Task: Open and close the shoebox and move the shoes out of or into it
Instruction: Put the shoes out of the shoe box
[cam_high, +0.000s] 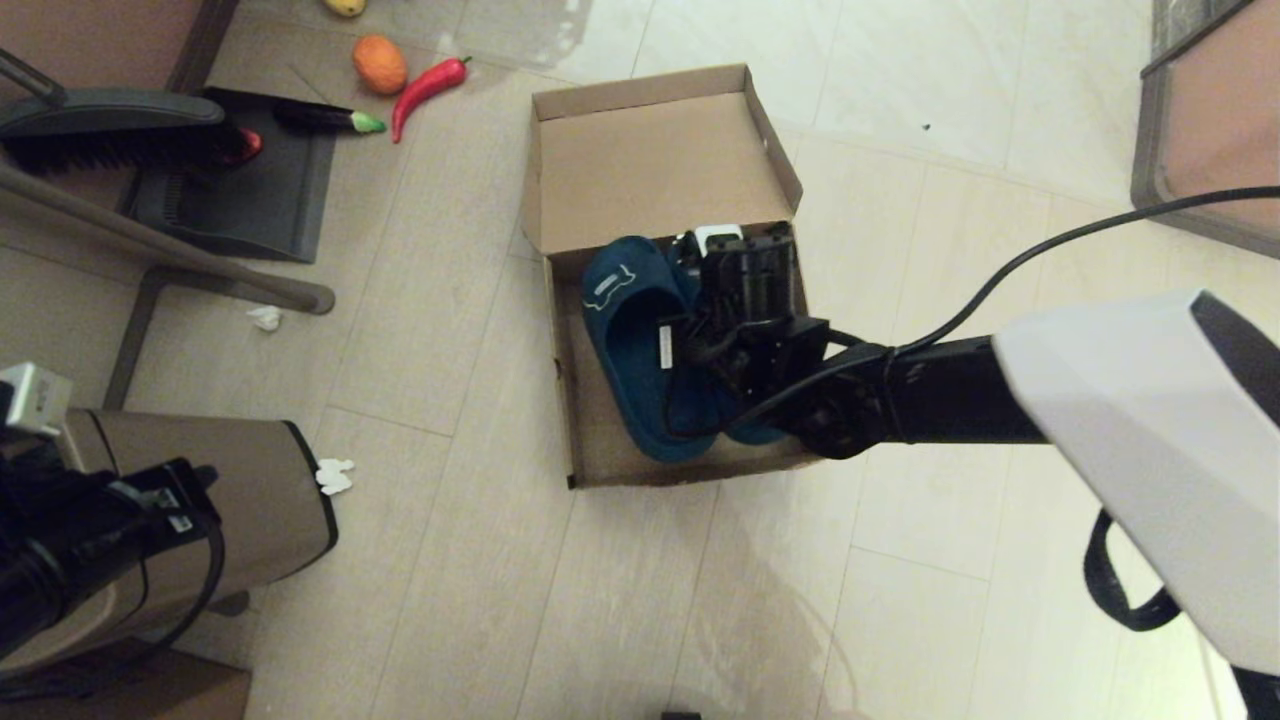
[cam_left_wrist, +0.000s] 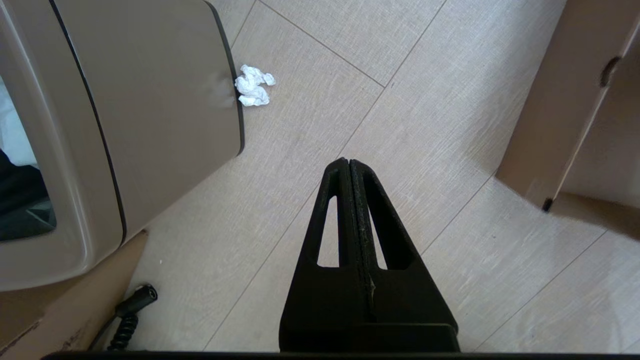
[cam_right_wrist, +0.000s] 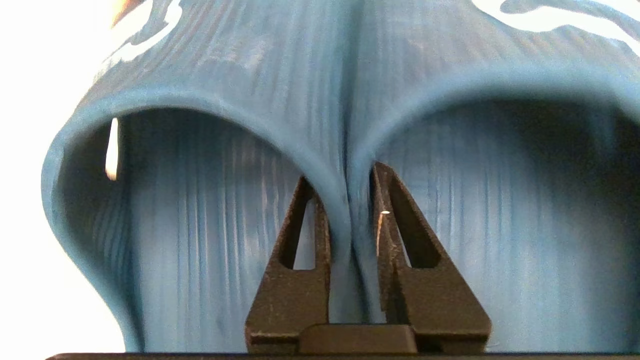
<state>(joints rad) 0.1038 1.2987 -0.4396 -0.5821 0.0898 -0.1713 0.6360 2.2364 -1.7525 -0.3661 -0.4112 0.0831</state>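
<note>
Right gripper (cam_right_wrist: 350, 200) pinches 2 ribbed blue shoes (cam_high: 640, 340) (straps together) over cardboard shoebox (cam_high: 600, 470).

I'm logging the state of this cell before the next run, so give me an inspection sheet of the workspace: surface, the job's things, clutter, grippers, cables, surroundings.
Surface: pale tiled floor.
Job's things: shoebox open, lid folded back; both shoes side by side over the box's tray.
Clutter: two crumpled paper scraps; toy orange, red chilli and aubergine beyond the box.
Grippers: right gripper pinches the shoes' adjoining strap walls, one finger inside each shoe; left gripper closed, empty, above the floor near the trash bin.
Cables: black cable along the right arm; coiled lead in the left wrist view.
Surroundings: dustpan and brush at far left.
</note>
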